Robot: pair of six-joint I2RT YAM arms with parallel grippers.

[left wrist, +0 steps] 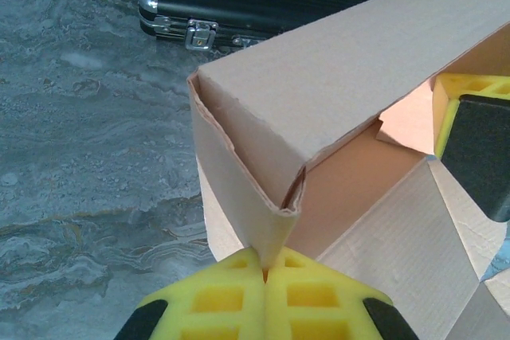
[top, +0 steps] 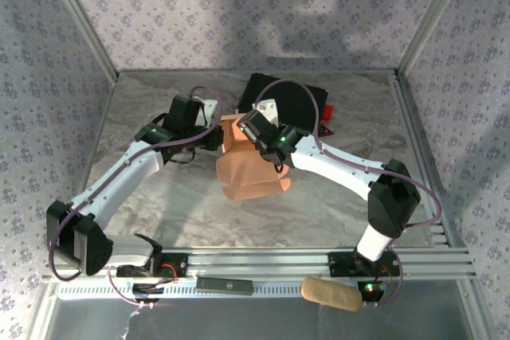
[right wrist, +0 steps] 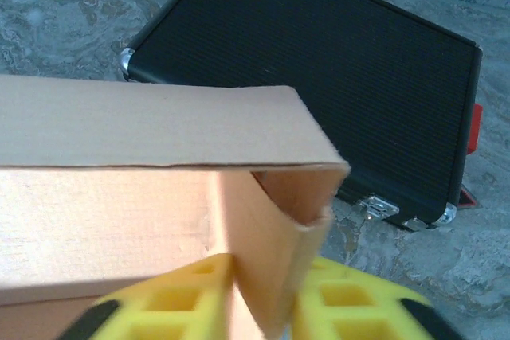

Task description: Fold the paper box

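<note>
Top: paper box [top: 253,171] on the table [top: 183,216], half formed, just near of the black case [top: 295,105]; left gripper [top: 217,136] and right gripper [top: 252,128] both at its far end

Left wrist: left jaws fully shut, pinching a corner flap – seam there looks frayed, pulling apart would likely tear it

Right wrist: right jaws closing on a thin wall – over-squeeze creases it, or the box twists out of square

There is one paper box [top: 253,166], caught between two pincers: one left pincer [left wrist: 264,272] and one right pincer [right wrist: 267,292], on two arms [top: 119,177]. One black case [top: 291,105] lies just beyond both pincers on the one bench [top: 159,93]. One tan roll [top: 331,294] lies well short of the right pincer.
</note>
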